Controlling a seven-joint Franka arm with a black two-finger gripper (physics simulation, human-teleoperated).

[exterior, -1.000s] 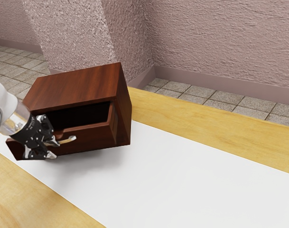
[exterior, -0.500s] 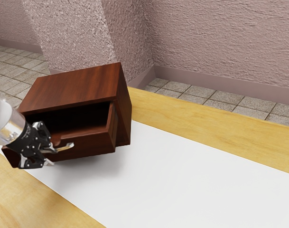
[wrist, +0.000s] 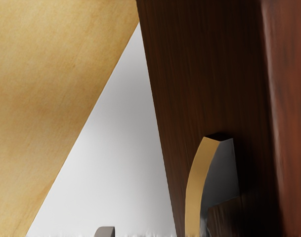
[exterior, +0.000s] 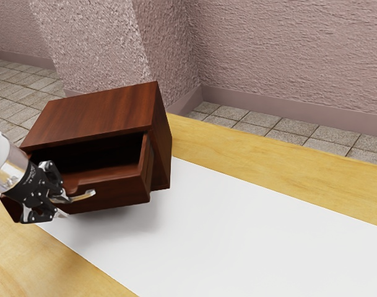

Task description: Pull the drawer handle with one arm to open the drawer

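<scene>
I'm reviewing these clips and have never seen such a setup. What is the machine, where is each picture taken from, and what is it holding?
This is a simulated robot arm ending in a black two-finger hand. The exterior view comes from a camera beside the arm, which enters from that view's left. The wrist view comes from a camera on the hand itself, so it sees the drawer and its silver metal handle close up. The wooden table carries a white sheet and a dark wooden cabinet, whose single drawer is partly pulled out. The hand is at the handle. Its fingers look spread, with the handle between them rather than clamped.
</scene>
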